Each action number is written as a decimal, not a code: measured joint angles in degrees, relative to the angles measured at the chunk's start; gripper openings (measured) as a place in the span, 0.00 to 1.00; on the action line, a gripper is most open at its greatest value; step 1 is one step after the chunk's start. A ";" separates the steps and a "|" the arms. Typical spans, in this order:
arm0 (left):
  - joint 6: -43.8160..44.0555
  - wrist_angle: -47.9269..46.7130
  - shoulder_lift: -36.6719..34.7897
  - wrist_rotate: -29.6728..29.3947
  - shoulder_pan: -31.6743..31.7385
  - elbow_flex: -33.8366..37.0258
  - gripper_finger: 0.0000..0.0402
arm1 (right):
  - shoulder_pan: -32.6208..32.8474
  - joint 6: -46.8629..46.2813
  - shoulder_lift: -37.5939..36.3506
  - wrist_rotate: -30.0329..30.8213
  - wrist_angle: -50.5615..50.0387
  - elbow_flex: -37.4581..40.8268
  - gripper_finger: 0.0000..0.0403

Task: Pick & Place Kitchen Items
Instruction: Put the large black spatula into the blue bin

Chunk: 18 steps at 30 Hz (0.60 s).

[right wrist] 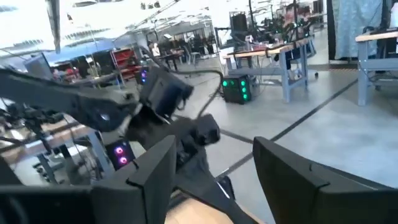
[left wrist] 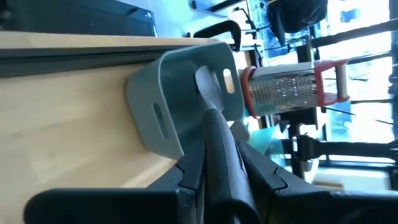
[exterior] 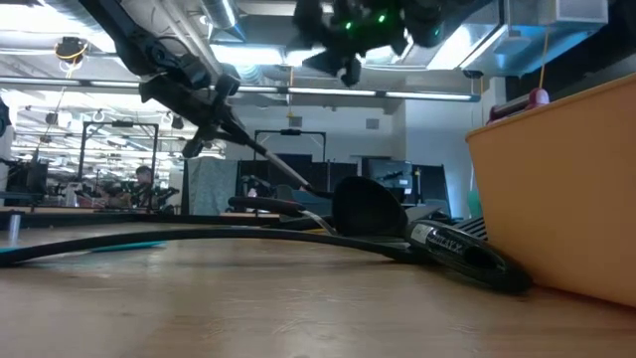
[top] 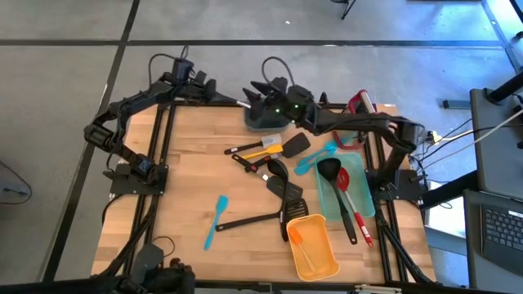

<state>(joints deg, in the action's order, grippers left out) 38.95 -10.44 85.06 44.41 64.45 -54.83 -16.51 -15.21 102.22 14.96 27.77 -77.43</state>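
Where the kitchen items point(top: 282, 175) lie, the high view lists them in a loose cluster right of the table's centre: black turners and a ladle crossing one another, a black-handled spatula with a white head point(top: 263, 153), a lone teal spatula point(top: 216, 220) apart toward the left, and a red spoon point(top: 344, 176) with a black ladle point(top: 337, 192) inside a clear teal tray point(top: 366, 204). An orange bin point(top: 310, 245) stands at the near edge with a small orange utensil inside.

The left wrist view shows what the left gripper point(left wrist: 214, 134) has: its fingers are nearly closed on a dark-handled utensil point(left wrist: 211, 106), the pale head reaching into a grey slotted holder point(left wrist: 168, 99) at the table's far edge. A red-framed grater point(left wrist: 292, 87) stands just beyond.

The right gripper point(right wrist: 214, 171) hangs above the same far edge; its own view shows the jaws well apart with nothing between them, facing the left arm.

The low view shows black handles lying flat on the wood and the orange bin's wall at right.
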 joint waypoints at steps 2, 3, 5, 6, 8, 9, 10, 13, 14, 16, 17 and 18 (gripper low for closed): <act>-0.61 0.02 0.00 -1.59 -0.21 0.00 0.14 | 0.62 -0.83 -1.82 -0.08 -0.53 0.01 0.54; -1.01 0.03 0.00 -2.35 -0.36 0.00 0.14 | 1.00 -0.91 -2.54 -0.13 -0.53 -0.02 0.54; -1.50 0.19 0.17 -2.92 -0.60 0.00 0.14 | 1.76 -0.90 -3.88 -0.18 -1.58 -0.02 0.54; -1.72 0.35 0.31 -3.04 -0.78 0.00 0.14 | 2.19 -0.89 -4.28 -0.18 -2.11 -0.02 0.54; -2.22 0.40 0.39 -3.96 -1.24 0.00 0.14 | 2.81 -0.89 -5.05 -0.16 -3.05 -0.02 0.54; -2.24 0.66 0.39 -4.71 -1.60 0.00 0.14 | 3.08 -0.89 -5.34 -0.16 -3.73 -0.02 0.54; -2.24 1.28 0.39 -5.39 -1.95 0.00 0.14 | 3.28 -0.90 -5.44 -0.16 -4.21 -0.02 0.54; -1.70 3.39 0.60 -6.01 -2.78 -0.07 0.14 | 3.57 -2.55 -5.40 -0.16 -7.52 0.01 0.54; -1.36 3.96 0.94 -6.08 -3.18 -0.09 0.14 | 3.71 -3.59 -5.38 -0.16 -8.54 0.02 0.54; -0.69 4.38 1.79 -6.18 -3.96 -0.09 0.14 | 3.94 -4.59 -5.38 -0.13 -9.97 0.02 0.54; -0.28 4.42 2.31 -6.11 -4.49 -0.09 0.14 | 4.13 -4.92 -5.38 -0.11 -10.50 0.02 0.54; -0.08 4.42 2.84 -6.09 -5.13 -0.09 0.14 | 4.28 -4.96 -5.38 -0.13 -10.91 0.02 0.54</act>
<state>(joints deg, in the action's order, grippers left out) 38.87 -6.02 87.89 38.33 59.32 -54.92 -12.23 -20.17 96.84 14.84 16.86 -77.41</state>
